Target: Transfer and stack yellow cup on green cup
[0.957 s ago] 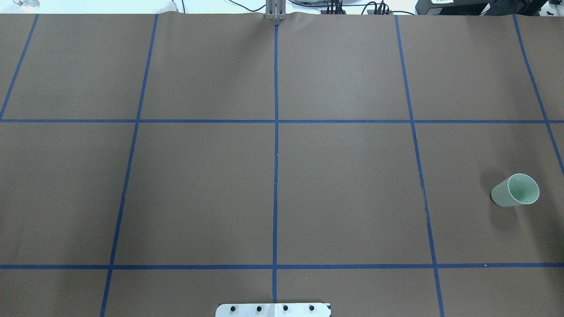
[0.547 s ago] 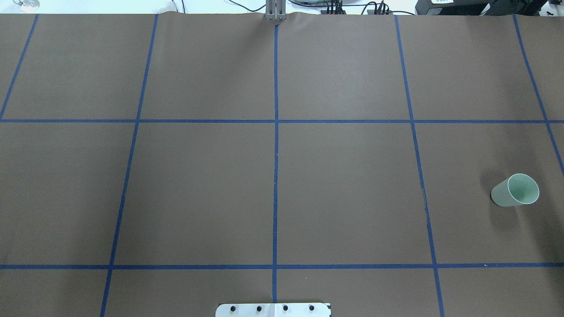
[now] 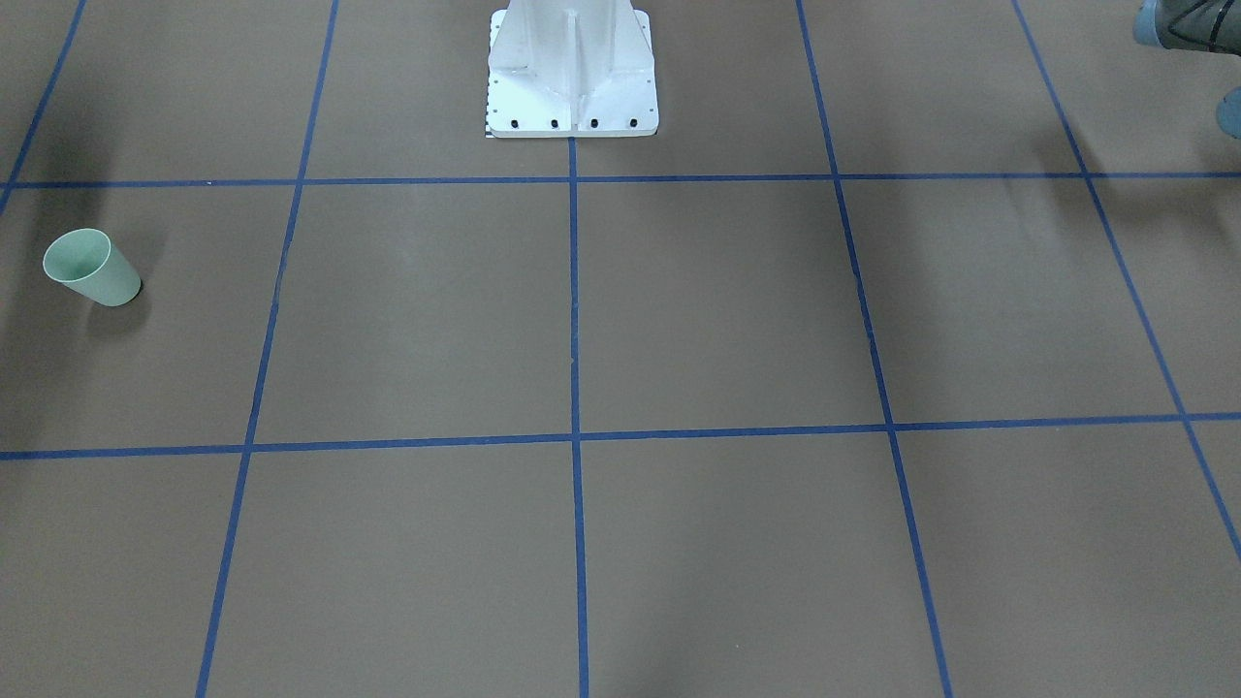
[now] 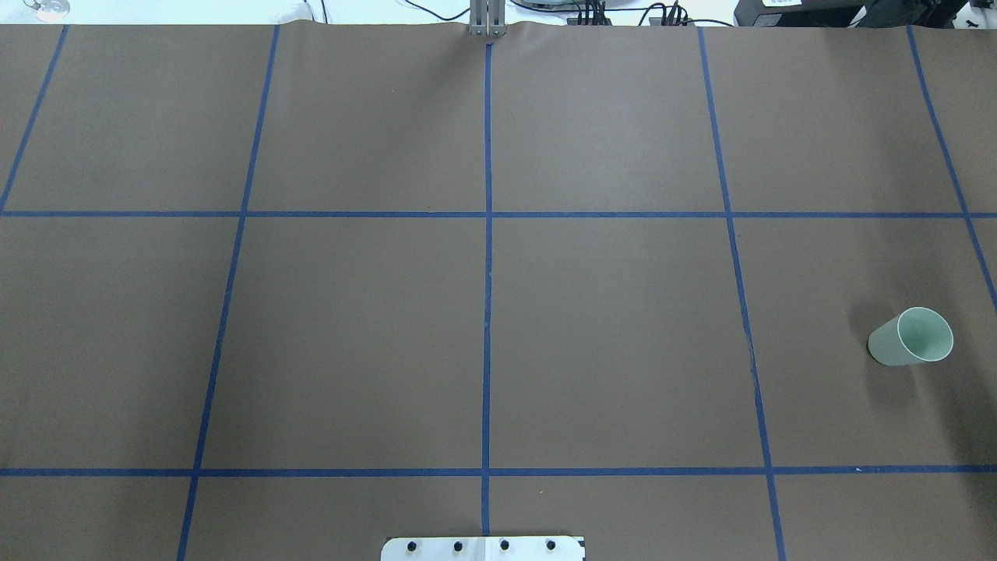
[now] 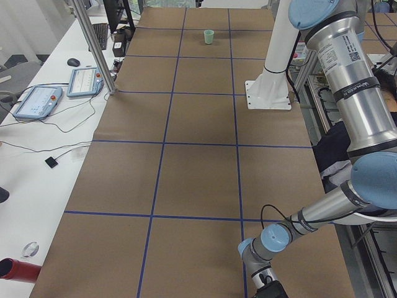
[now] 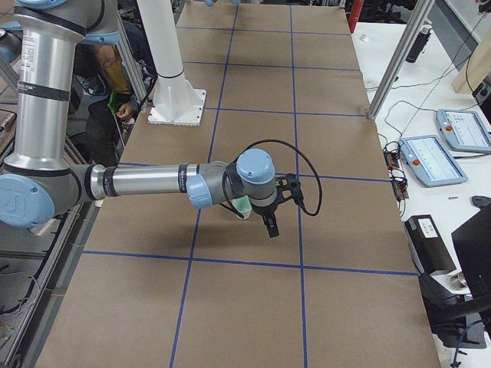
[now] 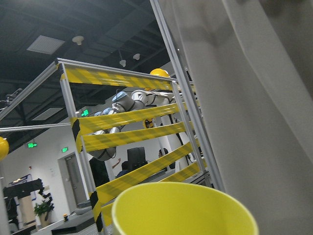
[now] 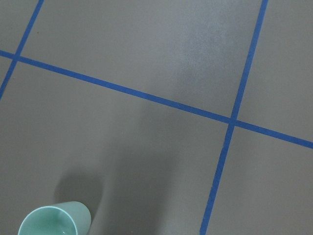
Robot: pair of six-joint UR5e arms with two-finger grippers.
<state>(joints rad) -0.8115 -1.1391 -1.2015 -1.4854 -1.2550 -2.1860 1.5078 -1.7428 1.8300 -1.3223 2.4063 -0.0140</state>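
The pale green cup (image 4: pixel 911 336) stands upright on the brown table, far to my right; it also shows in the front view (image 3: pixel 92 269) and low in the right wrist view (image 8: pixel 54 220). In the exterior right view my right gripper (image 6: pixel 268 224) hovers just beside the green cup (image 6: pixel 242 205), which the arm partly hides; the gripper is open. The yellow cup (image 7: pixel 183 210) shows only as a rim close under the left wrist camera. My left gripper (image 5: pixel 271 290) is cut off at the table's near end; I cannot tell its state.
The white robot pedestal (image 3: pixel 570 68) stands at the table's middle edge. Blue tape lines (image 4: pixel 487 273) grid the brown table. Teach pendants (image 5: pixel 37 101) and a metal post (image 5: pixel 93 43) stand along the far side. A person (image 6: pixel 115 77) sits behind the robot.
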